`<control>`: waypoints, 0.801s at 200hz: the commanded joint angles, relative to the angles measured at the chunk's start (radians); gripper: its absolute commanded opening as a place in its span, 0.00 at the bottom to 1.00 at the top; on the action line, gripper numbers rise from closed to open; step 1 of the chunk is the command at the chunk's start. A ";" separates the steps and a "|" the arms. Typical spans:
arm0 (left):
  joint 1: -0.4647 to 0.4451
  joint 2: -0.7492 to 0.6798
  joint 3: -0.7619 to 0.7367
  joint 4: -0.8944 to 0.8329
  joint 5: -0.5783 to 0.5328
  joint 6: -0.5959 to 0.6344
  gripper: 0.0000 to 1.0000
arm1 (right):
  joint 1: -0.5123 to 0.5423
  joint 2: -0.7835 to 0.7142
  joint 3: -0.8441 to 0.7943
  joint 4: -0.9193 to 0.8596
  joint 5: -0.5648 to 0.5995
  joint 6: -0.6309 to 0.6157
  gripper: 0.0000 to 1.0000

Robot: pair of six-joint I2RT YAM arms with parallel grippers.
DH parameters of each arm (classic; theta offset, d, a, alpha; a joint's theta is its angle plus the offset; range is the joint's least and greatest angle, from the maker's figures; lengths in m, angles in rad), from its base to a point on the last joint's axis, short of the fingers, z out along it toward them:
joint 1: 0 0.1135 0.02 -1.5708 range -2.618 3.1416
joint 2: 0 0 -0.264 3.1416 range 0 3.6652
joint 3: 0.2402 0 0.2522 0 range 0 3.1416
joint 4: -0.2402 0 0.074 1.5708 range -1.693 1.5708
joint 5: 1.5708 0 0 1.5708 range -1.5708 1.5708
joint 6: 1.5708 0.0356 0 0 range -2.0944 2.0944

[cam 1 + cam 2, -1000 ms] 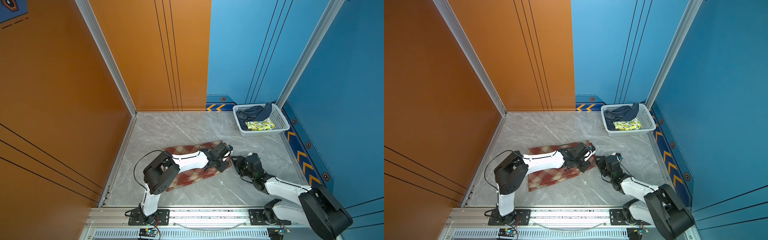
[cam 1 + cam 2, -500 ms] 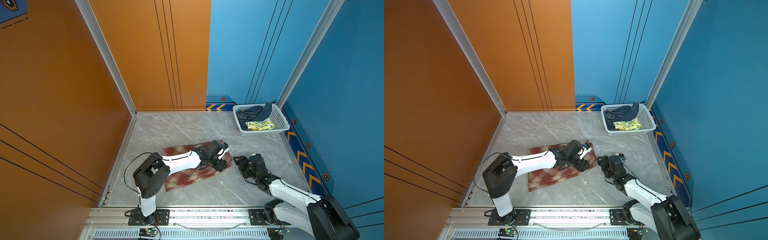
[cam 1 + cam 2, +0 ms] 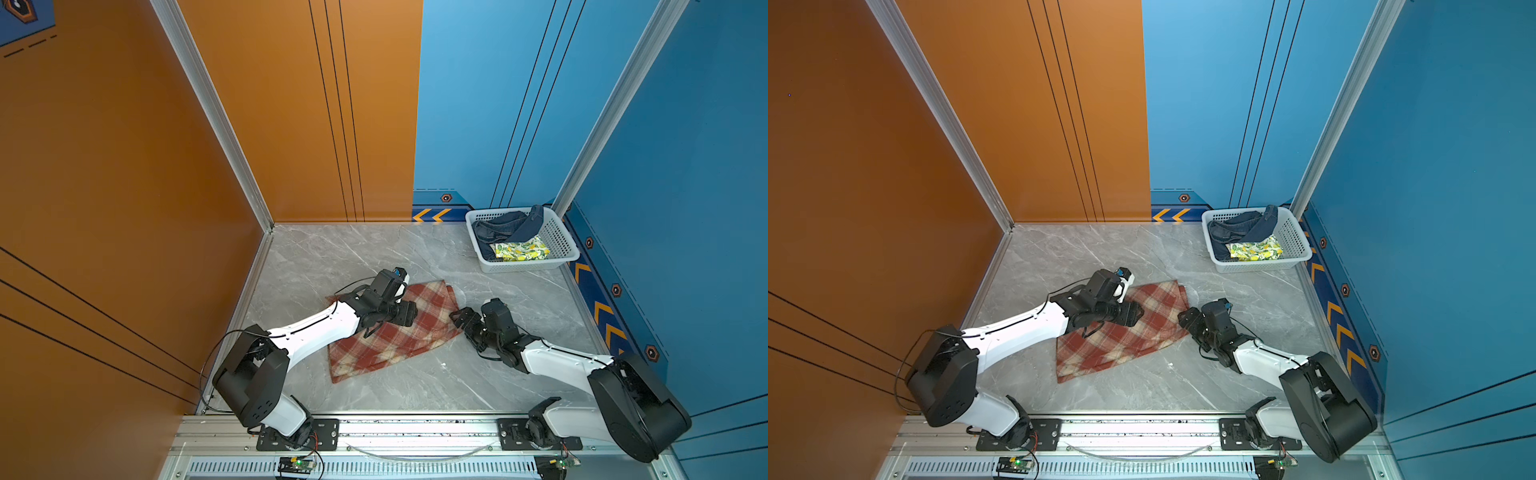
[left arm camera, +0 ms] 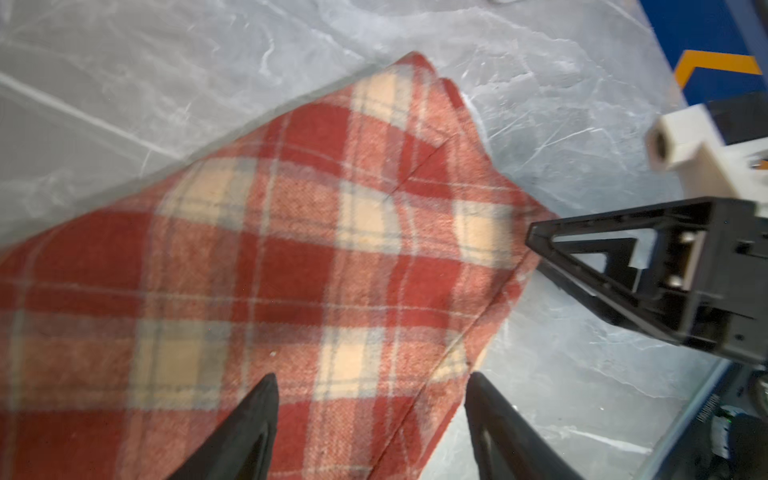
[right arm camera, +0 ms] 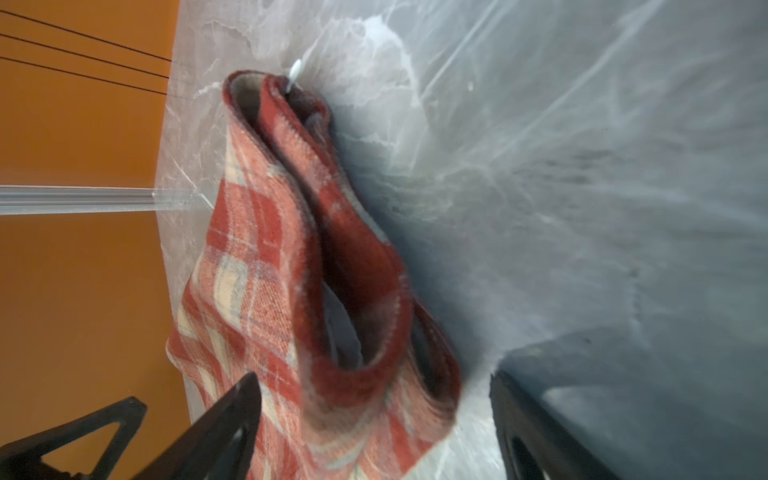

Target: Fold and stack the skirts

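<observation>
Since the earlier frame, the left jaws have drawn back over the plaid skirt, a woolly red-and-cream fold flat on the marbled worktop. We see both pairs wide; the right jaws face its looped edge.

Bright, even overhead light fills both top views, which are sharp throughout. The grey marble-patterned tabletop carries a soft sheen and only faint shadows. Wide-angle stretch splays the silver aluminium corner posts toward the upper corners of the frame. In the left wrist view the red-and-cream plaid cloth skirt is fairly sharp, its weave visible. The right wrist view is dimmer, with tabletop and skirt streaked by motion blur.
</observation>
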 commanded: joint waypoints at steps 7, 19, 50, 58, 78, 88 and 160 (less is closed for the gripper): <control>0.046 -0.037 -0.034 -0.101 -0.086 -0.071 0.73 | 0.013 0.070 -0.007 0.041 0.032 -0.017 0.68; 0.070 -0.052 -0.045 -0.120 -0.096 -0.087 0.74 | 0.015 0.078 -0.020 0.055 0.052 -0.013 0.49; 0.142 -0.090 -0.066 -0.172 -0.116 -0.121 0.77 | 0.020 0.070 -0.032 0.030 0.095 -0.037 0.17; 0.159 -0.102 -0.073 -0.183 -0.124 -0.127 0.78 | 0.020 0.067 -0.036 0.031 0.104 -0.042 0.12; 0.204 -0.128 -0.094 -0.211 -0.136 -0.147 0.80 | 0.024 0.067 -0.035 0.031 0.125 -0.067 0.02; 0.231 -0.143 -0.112 -0.219 -0.138 -0.159 0.81 | 0.026 0.067 -0.034 0.036 0.133 -0.074 0.01; 0.392 -0.269 -0.277 -0.240 -0.160 -0.227 0.81 | 0.003 0.008 0.056 -0.151 0.126 -0.261 0.65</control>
